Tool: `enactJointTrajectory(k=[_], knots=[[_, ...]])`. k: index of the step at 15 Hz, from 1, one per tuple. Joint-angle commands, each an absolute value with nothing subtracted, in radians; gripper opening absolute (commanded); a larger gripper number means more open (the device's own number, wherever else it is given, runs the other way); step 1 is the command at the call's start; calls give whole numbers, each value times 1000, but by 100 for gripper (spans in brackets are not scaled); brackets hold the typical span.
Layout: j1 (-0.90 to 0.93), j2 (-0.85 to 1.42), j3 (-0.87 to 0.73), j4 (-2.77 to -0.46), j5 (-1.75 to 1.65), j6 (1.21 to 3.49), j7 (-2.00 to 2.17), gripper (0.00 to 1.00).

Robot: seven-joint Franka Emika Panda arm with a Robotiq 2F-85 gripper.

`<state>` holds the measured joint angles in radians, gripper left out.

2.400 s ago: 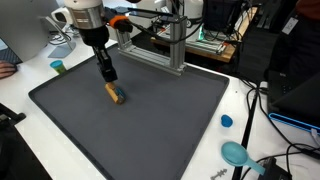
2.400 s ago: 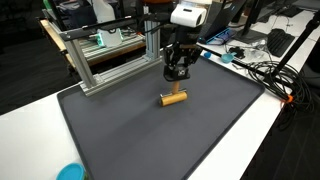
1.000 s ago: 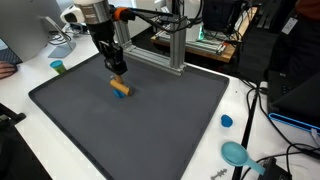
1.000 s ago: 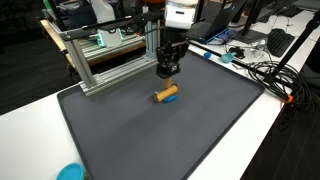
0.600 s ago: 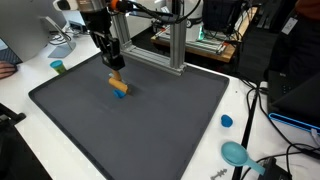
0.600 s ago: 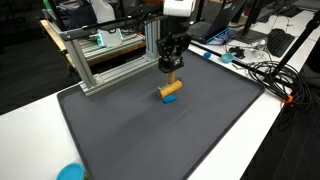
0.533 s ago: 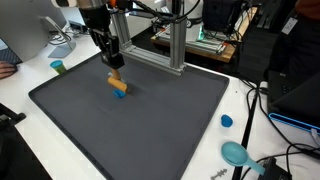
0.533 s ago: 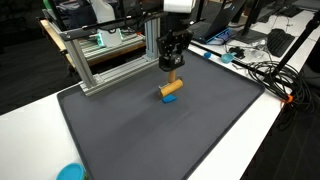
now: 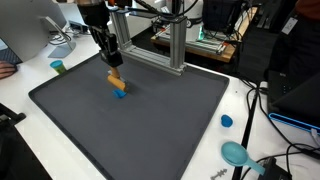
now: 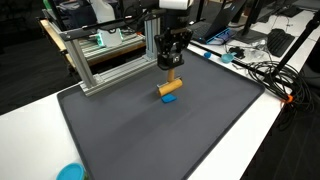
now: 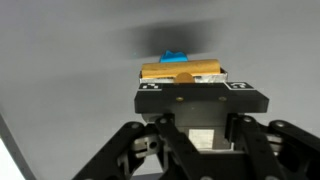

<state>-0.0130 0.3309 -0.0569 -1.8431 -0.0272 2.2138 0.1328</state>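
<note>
at the far left of an exterior view a small teal cup (image 9: 57,66) stands on the white bench (image 9: 22,90), just outside the upper left edge of the dark mat (image 9: 150,130). a little to the right of it, in the upper left part of the frame, the arm comes down from the top edge. its fingers (image 9: 112,60) are clamped together on the upper end of a wooden roller (image 9: 116,80). the roller hangs below them, tilted, with a piece of blue dough by it on the mat. whether the roller touches the dough or is just clear of it i cannot tell from here.

in the wrist view the wooden roller (image 11: 180,72) sits crosswise in the middle of the frame, with a separate piece of blue dough showing beyond it and a soft dark shadow on the grey mat behind. that suggests a small gap underneath.

right of the arm stands an aluminium frame (image 9: 172,50), at the mat's far edge and apart from the roller. further right, off the mat, a lump of blue dough (image 9: 226,121) lies on the bench. a round teal thing (image 9: 236,153) sits in the lower right corner.

the other outside camera shows the same grip at the top centre, with the fingers (image 10: 170,62) over the roller (image 10: 170,88) and the frame to their left.

judged from this, the step in hand is the carry: the roller is gripped and raised, not yet set down. any next move calls for a firm, steady clamp, since the roller is held only by one end. it also needs enough height to keep the roller from dragging on the dough, and a path that stays wide of the frame.
</note>
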Motion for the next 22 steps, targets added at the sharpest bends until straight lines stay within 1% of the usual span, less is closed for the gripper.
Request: enactJointTrajectory(k=[1, 6, 12, 22], knots=[[-17, 335, -62, -1863, -5, 2282, 194, 22], [-4, 374, -79, -1862, -36, 2284, 269, 22], [1, 408, -77, -1854, -34, 2373, 272, 22], [3, 438, -84, -1836, -32, 2396, 305, 22]])
